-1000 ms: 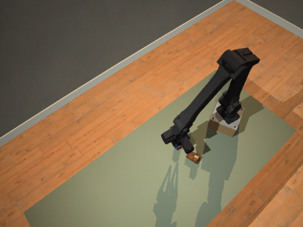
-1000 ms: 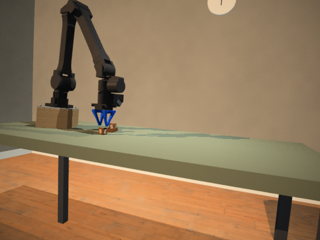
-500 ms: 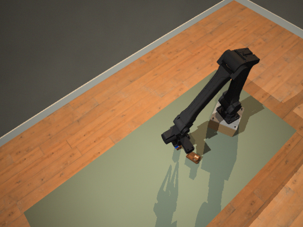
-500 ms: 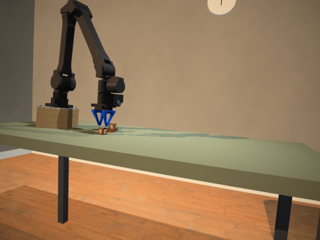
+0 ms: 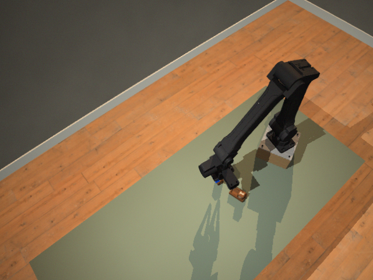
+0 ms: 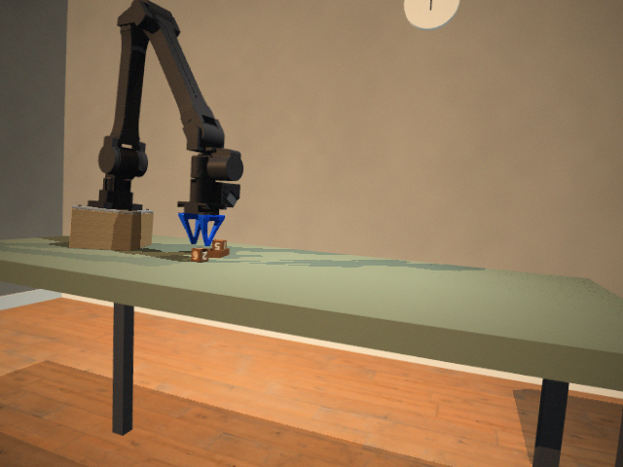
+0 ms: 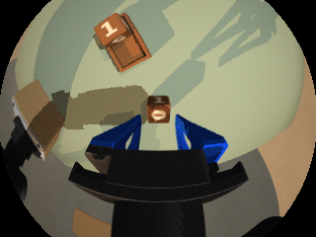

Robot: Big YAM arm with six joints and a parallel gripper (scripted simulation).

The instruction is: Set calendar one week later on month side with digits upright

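Observation:
The brown calendar tray lies flat on the green table and holds one cube with a 1 on top; in the exterior view that cube shows a 1 and a 5. The second cube stands on the table outside the tray, and in the exterior view it shows a 2 and a 6. My gripper with blue fingers points straight down just over this loose cube, also in the exterior view. The fingers stand half open, and I see no grip on the cube.
The arm's wooden base block stands to the left of the tray. In the top view the tray lies just in front of the wrist, and the arm hides most of the loose cube.

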